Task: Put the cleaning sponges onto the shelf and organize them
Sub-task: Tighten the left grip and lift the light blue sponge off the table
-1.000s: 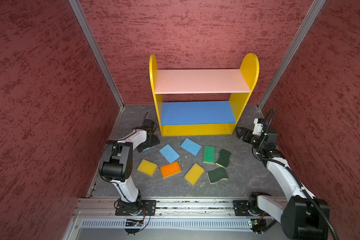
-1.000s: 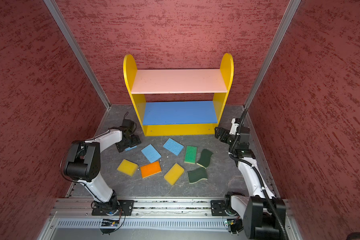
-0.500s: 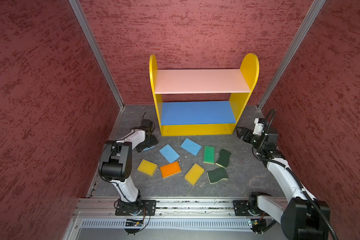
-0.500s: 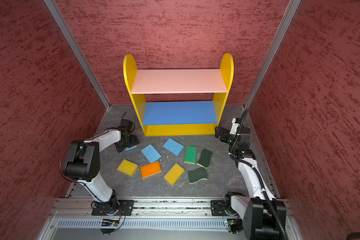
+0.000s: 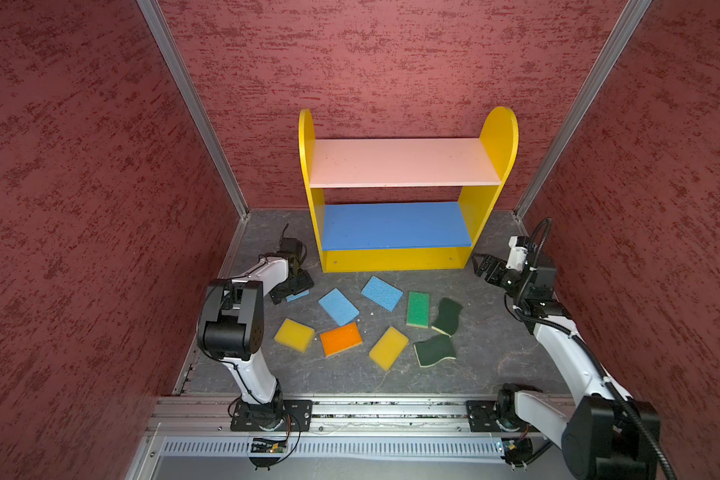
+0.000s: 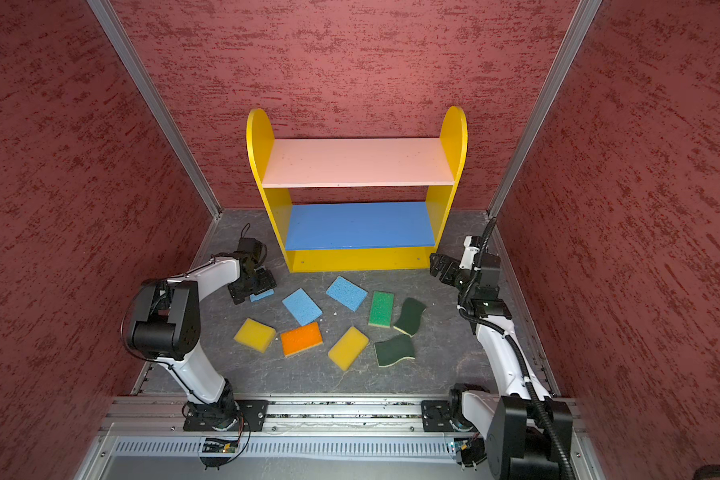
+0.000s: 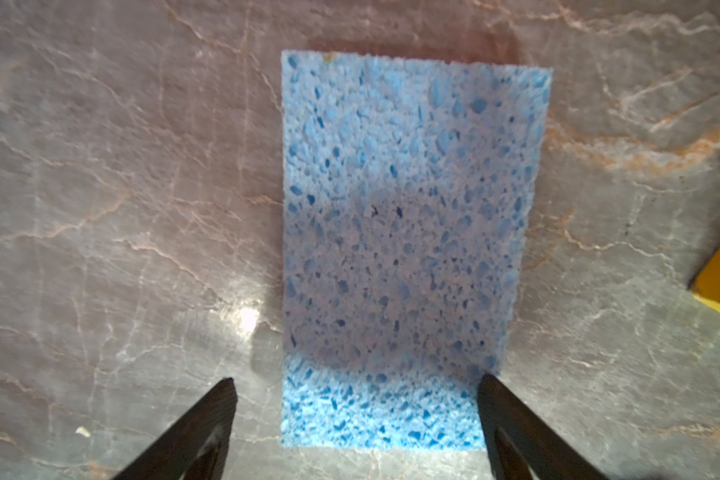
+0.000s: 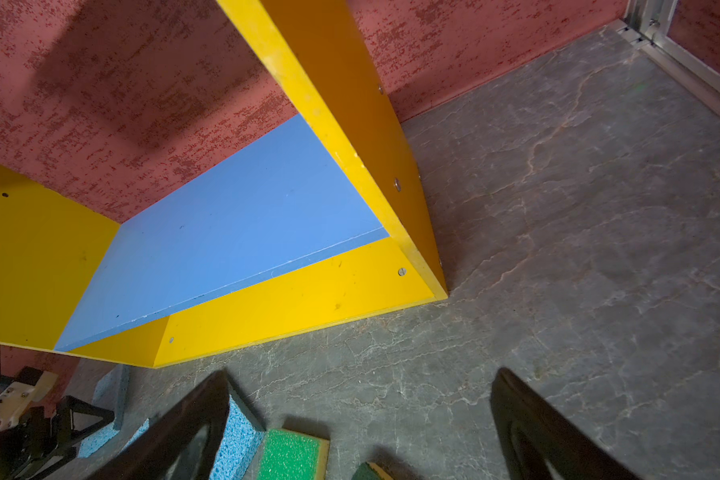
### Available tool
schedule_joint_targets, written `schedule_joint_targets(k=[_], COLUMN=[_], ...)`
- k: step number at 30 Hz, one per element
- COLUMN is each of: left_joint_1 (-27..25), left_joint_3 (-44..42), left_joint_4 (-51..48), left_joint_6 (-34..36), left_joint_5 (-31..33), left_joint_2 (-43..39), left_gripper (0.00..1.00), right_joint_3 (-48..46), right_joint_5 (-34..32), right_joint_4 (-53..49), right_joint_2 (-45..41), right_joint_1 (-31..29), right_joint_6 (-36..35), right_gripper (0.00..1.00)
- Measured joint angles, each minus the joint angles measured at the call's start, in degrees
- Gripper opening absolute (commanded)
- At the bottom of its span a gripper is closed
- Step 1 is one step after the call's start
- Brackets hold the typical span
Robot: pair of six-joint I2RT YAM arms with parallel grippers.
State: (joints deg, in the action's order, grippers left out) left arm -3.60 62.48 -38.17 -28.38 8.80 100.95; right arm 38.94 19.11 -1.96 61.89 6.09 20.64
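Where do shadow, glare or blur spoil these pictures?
Left wrist view: a dark shadow covers the middle of the blue sponge, and a small glare spot shines on the floor beside it. Right wrist view: a broad shadow falls on the red wall behind the shelf. Both top views: evenly lit, sharp.

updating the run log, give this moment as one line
left gripper: open, straddling light blue sponge | right gripper: open, empty, by shelf corner | shelf: no sponges on it | other sponges: loose on floor

White arm links [image 5: 267, 270], black joints [image 5: 231, 324], black jaws, ribbed cables [image 5: 591, 357]
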Motion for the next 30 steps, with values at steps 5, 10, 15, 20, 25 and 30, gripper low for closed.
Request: schedule_joint_targets(k=[5, 10, 15, 20, 25, 30], left_joint_1=[0.00, -0.26, -0.50, -1.22, -1.95, -1.92], left_joint_3=[0.00, 0.00, 0.00, 0.00, 0.26, 2.29], left_joint_4=[-0.24, -0.37, -0.44, -0.44, -1.09, -2.32], left_joint_6=[-0.04, 0.04, 0.68, 1.03, 1.03, 0.94], left_joint_5=[0.04, -0.02, -0.98, -1.25, -1.16, -0.76], left_joint_2=[-0.57, -2.45, -2.60, -0.98, 0.22, 1.09], left_gripper=[0.91, 0.93, 0.95, 0.96, 0.96, 0.96], right_joint_3=[0.00, 0.00, 0.00, 0.00, 0.00, 0.00], right_joint_5=[0.00, 0.02, 0.15, 0.15, 0.15, 0.15], right_joint_4=[0.04, 0.26, 0.44, 0.44, 0.42, 0.42], right_joint_2=[0.00, 0.00, 0.00, 0.00, 0.00, -0.02], right_joint_1=[0.00, 0.00, 0.00, 0.00, 0.00, 0.00], right_joint_6=[0.00, 0.07, 0.44, 0.57, 0.55, 0.55], right_gripper=[0.99, 0.98, 0.98, 0.99, 0.99, 0.99])
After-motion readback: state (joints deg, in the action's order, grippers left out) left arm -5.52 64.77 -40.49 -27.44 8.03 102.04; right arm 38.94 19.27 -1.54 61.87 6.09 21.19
